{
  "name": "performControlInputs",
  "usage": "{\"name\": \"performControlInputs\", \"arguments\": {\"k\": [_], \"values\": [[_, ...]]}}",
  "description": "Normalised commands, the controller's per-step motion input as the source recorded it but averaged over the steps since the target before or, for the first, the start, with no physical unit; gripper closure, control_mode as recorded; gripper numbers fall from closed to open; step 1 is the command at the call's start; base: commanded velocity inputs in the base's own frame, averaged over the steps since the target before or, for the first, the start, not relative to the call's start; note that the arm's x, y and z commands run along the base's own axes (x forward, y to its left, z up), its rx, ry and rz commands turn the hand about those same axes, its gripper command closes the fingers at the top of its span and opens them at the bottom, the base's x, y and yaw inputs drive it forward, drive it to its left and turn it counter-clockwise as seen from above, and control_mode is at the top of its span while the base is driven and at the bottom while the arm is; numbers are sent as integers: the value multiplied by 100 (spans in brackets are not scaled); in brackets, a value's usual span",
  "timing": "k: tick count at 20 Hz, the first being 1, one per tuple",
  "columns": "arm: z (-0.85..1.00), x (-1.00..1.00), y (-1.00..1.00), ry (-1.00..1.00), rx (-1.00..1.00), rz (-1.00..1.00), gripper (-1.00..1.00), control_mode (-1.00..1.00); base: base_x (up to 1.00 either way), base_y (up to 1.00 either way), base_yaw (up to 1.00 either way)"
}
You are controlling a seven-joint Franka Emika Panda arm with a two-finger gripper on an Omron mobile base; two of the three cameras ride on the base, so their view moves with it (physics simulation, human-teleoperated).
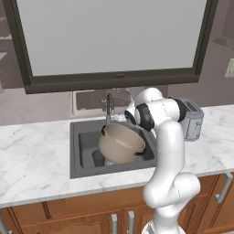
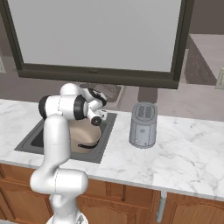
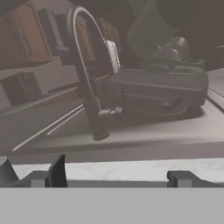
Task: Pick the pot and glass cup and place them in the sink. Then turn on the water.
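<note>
The taupe-grey pot (image 1: 120, 143) leans tilted inside the dark sink (image 1: 76, 151), its pale interior facing the front; it also shows past the arm (image 2: 85, 136). The small dark glass cup (image 1: 97, 157) stands on the basin floor just left of the pot. My gripper (image 3: 118, 176) is open with nothing between its fingertips (image 3: 57, 170), and it hovers over the back rim of the sink, right of the curved faucet (image 3: 85, 74) and facing it. The faucet's small side lever (image 3: 111, 112) juts toward me. No blue stream falls from the spout (image 1: 109, 106).
A grey toaster (image 1: 192, 119) stands on the marble counter (image 1: 32, 160) right of the sink, also seen at the counter's middle (image 2: 143, 125). A large window with a dark frame (image 1: 114, 75) runs behind the faucet.
</note>
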Motion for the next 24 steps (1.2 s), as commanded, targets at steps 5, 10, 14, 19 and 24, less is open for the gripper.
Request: {"name": "performControlInputs", "arguments": {"k": [5,10,14,19,24], "values": [[0,0,-100,0,8,0,-100,-100,0,0,0],[0,0,-100,0,6,0,-100,-100,0,0,0],[2,0,-100,0,5,0,-100,-100,0,0,0],[1,0,-100,0,5,0,-100,-100,0,0,0],[2,0,-100,0,4,0,-100,-100,0,0,0]]}}
